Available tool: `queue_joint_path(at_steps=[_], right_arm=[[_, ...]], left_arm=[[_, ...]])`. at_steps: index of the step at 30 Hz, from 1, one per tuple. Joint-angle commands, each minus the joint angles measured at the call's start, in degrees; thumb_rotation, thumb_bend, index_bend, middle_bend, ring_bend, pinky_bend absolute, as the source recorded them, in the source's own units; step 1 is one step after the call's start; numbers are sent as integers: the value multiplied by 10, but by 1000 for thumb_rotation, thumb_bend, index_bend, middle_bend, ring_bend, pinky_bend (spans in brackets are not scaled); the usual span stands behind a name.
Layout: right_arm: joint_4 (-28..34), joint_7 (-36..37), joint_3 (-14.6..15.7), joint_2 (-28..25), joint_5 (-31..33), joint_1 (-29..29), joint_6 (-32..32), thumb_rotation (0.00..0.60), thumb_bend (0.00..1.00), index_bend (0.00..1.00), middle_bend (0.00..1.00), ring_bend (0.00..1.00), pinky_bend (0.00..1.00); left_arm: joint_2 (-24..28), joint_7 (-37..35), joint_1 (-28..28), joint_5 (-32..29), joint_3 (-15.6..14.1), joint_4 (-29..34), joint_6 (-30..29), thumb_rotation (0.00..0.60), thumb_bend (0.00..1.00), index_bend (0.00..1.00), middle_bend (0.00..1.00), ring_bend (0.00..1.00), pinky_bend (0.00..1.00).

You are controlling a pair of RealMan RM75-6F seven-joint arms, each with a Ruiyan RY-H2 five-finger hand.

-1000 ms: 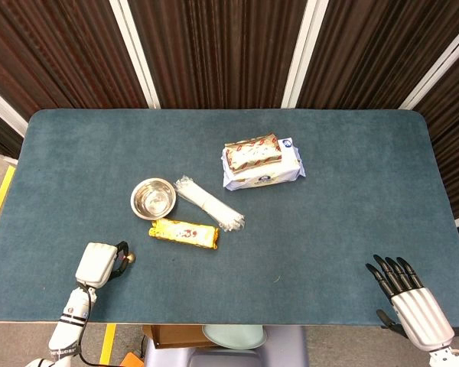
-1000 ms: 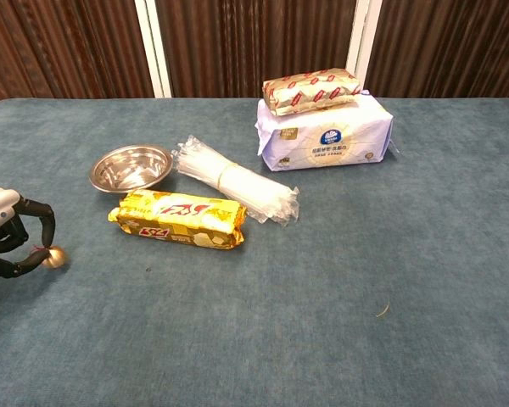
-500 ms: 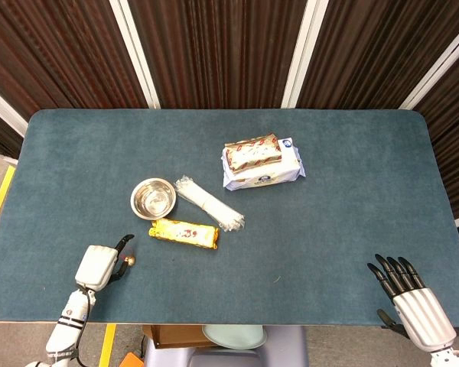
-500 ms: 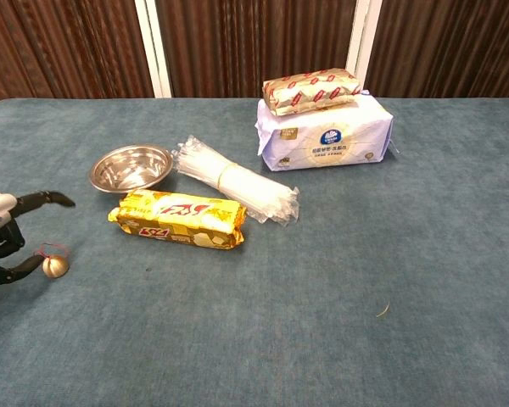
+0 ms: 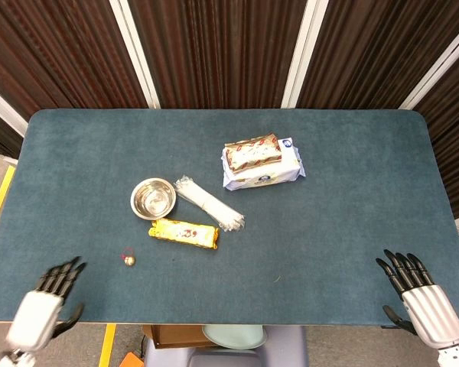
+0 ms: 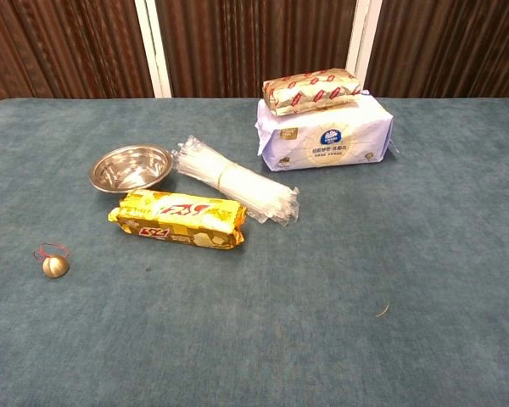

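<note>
At far left, near front counter [image 5: 76, 153] edge, left hand [image 5: 44, 303] with fingers [image 5: 61, 275] spread and released, holding nothing, seen only in head view. Just right of it but apart, small gold bell [image 6: 55, 266] with red loop, lying free on blue counter, untouched, nearest thing to left hand. Further right and back, steel bowl [image 6: 131, 165], upright. In front of bowl, yellow biscuit pack [image 6: 177, 219], lying flat, close to bowl but whether touching cannot be told. Beside both, clear bundle of straws [image 6: 236, 180], lying diagonal, one end near bowl, other end just beside biscuit pack. Further back and right, white-purple tissue pack [image 6: 327, 136] with brown-red snack bar [image 6: 312, 89] resting on top of it. At far right, at front edge, right hand [image 5: 422, 295] with fingers [image 5: 398, 267] stretched apart, released, gripping nothing, well apart from all things, seen in head view only.
</note>
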State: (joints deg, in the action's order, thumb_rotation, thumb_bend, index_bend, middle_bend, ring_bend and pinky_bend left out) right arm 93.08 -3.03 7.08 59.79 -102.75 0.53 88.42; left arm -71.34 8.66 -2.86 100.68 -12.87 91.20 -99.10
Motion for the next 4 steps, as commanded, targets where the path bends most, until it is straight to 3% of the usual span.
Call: queue_joint_path(at_steps=[1,4], right_arm=[[5,11,2,-8,-2,-3,-2,600,356,0,0,0,0],[2,18,6,-11,-14,0,9,600,356,0,0,0,0]], left_arm=[[47,-39,52,-2,-10,8,-53,600,403,0,0,0,0],[62,-37,51,-15,-14,22,-21,600,405,0,0,0,0]])
